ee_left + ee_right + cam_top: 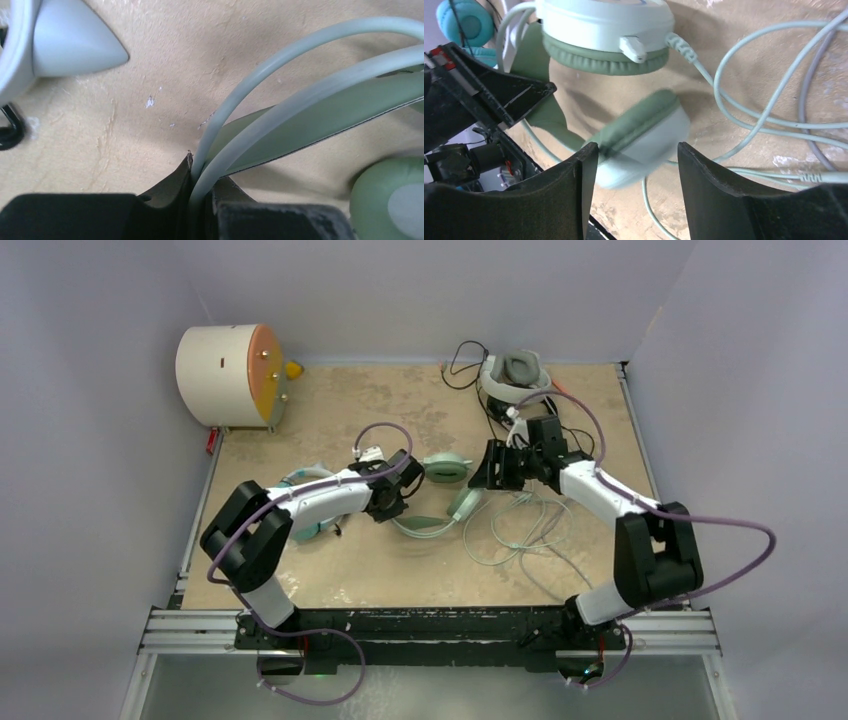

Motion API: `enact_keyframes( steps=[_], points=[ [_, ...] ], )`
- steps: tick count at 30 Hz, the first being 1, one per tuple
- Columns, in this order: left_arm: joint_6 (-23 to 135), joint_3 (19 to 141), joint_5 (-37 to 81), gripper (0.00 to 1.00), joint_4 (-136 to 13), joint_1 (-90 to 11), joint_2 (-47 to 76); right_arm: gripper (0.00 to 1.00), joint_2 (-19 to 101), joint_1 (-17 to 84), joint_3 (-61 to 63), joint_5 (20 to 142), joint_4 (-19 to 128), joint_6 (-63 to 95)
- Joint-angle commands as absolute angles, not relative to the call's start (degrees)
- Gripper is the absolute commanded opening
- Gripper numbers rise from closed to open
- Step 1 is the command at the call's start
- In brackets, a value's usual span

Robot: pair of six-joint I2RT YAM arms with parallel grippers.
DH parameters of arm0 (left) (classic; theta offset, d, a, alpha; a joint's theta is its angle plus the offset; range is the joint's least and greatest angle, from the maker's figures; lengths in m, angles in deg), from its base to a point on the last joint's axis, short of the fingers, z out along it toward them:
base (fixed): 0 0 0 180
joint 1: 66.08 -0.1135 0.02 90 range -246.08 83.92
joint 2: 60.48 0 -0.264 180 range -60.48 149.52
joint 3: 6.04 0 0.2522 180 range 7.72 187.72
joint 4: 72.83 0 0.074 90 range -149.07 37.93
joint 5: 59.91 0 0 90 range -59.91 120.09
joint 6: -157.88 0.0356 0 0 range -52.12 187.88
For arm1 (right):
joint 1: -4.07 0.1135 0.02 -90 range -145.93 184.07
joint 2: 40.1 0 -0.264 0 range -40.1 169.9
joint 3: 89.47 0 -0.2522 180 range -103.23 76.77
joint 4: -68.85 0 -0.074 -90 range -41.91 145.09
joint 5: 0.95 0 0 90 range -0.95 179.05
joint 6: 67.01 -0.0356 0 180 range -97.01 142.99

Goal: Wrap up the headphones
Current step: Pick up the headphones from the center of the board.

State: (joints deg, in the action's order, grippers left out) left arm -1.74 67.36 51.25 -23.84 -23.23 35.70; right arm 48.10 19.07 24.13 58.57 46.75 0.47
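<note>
Headphones (440, 470) in mint green lie mid-table, their thin band wires (350, 75) pinched in the closed left gripper (202, 172). One blurred ear cup (639, 135) is straddled by the parted right gripper (634, 150); whether it is gripped cannot be told. Loose cable (520, 535) is spread just to the right, and bare table (300, 570) is left toward the near edge.
</note>
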Motion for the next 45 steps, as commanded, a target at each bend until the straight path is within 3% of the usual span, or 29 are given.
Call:
enact_keyframes(
  steps=[1, 5, 8, 21, 30, 37, 45],
  points=[
    [5.34, 70.14, 56.47, 0.00, -25.85, -23.62, 31.55, 0.63, 40.78, 19.02, 24.51, 60.45, 44.81, 4.50],
    [12.20, 67.01, 54.39, 0.00, -30.89, -23.65, 26.22, 0.81, 36.09, 19.02, 25.42, 61.70, 44.63, 4.58],
    [16.47, 66.71, 53.25, 0.00, -31.66, -23.94, 23.75, 0.86, 32.82, 19.01, 25.62, 65.11, 43.38, 4.98],
    [29.92, 76.31, 39.37, 0.00, -18.38, -33.89, 13.04, 0.83, 15.68, 19.06, 37.62, 70.32, 53.24, 2.44],
    [35.31, 100.60, 42.04, 0.00, -1.76, -34.35, 12.95, 0.83, 16.14, 19.06, 32.46, 59.02, 60.29, 3.02],
    [35.12, 109.94, 38.89, 0.00, 2.56, -34.82, 16.00, 0.90, 18.95, 19.08, 29.40, 49.50, 67.37, 1.33],
    [34.57, 118.04, 35.18, 0.00, 4.30, -35.65, 16.18, 0.85, 22.93, 19.10, 28.29, 50.33, 69.37, -0.03]
  ],
)
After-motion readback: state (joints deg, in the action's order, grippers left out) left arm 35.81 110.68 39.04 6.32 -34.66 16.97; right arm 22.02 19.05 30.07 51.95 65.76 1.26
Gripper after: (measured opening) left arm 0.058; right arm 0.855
